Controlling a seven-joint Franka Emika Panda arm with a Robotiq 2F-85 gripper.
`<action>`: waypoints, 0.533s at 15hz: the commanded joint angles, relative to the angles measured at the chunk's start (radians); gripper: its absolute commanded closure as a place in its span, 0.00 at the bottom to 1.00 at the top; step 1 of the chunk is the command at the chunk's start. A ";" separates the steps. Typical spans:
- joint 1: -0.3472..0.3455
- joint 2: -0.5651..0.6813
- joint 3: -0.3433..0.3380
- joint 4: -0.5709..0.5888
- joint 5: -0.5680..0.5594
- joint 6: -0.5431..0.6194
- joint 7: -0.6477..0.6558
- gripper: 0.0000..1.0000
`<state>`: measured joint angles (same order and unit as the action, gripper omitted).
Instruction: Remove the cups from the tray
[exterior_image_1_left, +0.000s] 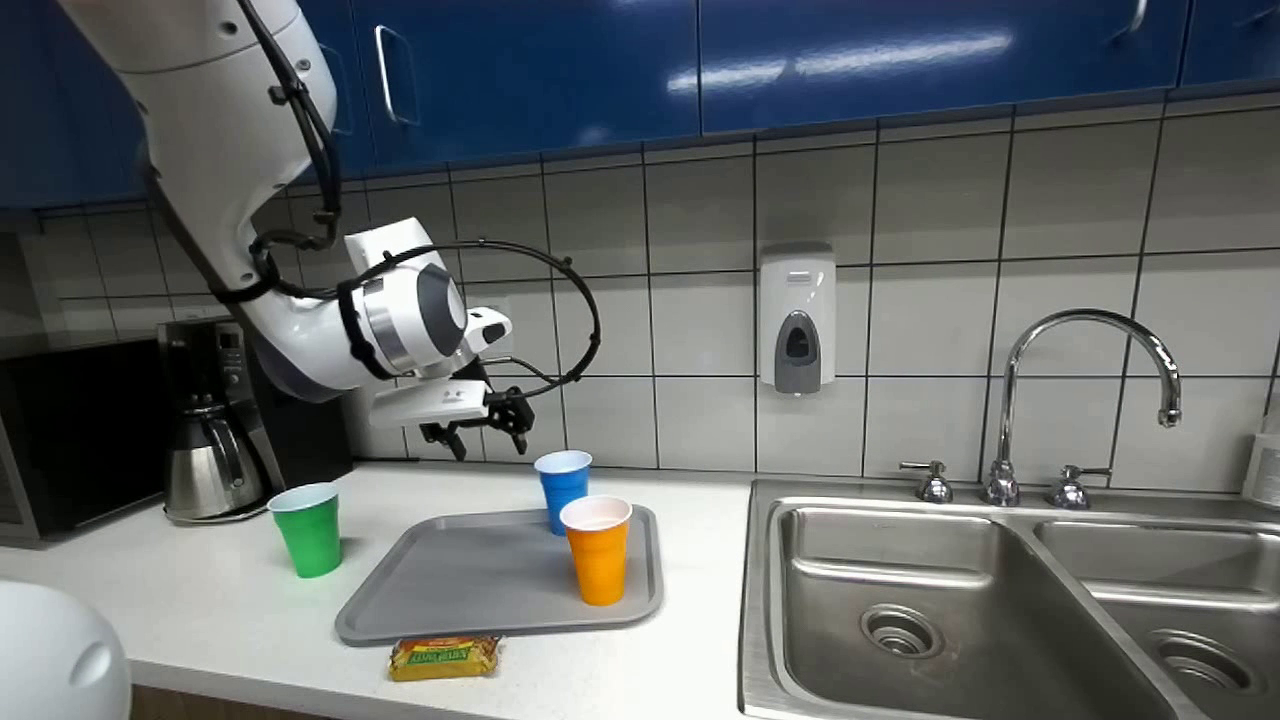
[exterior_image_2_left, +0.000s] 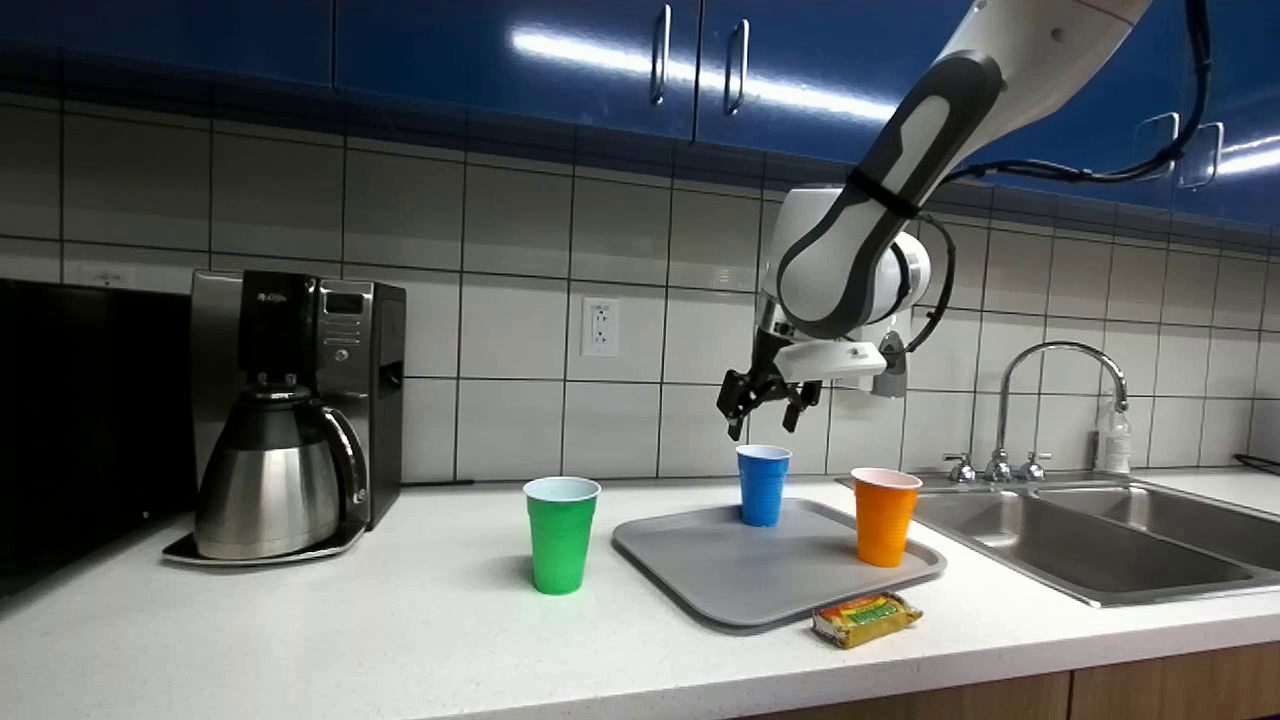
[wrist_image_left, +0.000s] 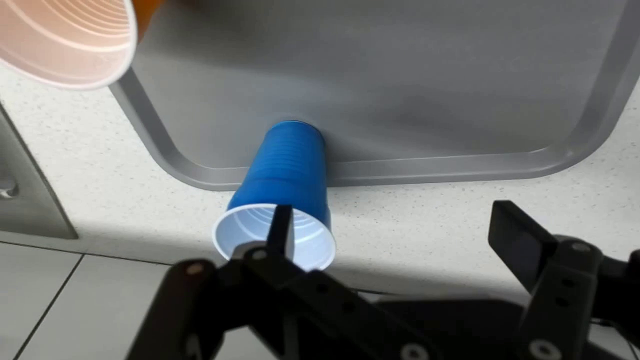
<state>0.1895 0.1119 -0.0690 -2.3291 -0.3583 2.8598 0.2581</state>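
Observation:
The gray tray lies on the counter and shows in both exterior views. The blue cup stands upright near its back edge, and the orange cup stands upright near its front end on the sink side. The green cup stands upright on the counter beside the tray; it is out of the wrist view. My gripper is open and empty, above the blue cup and apart from it. In the wrist view, one finger of the gripper overlaps the mouth of the blue cup.
A wrapped snack bar lies at the tray's front edge. A coffee maker with a steel pot stands at the back. A steel sink with a tall faucet is beside the tray. Blue cabinets hang above the tiled wall.

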 joint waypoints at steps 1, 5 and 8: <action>-0.023 0.018 -0.009 0.020 0.029 0.001 -0.037 0.00; -0.067 0.046 0.018 0.050 0.090 -0.008 -0.064 0.00; -0.074 0.070 0.018 0.081 0.114 -0.006 -0.074 0.00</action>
<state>0.1446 0.1518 -0.0768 -2.2959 -0.2826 2.8597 0.2246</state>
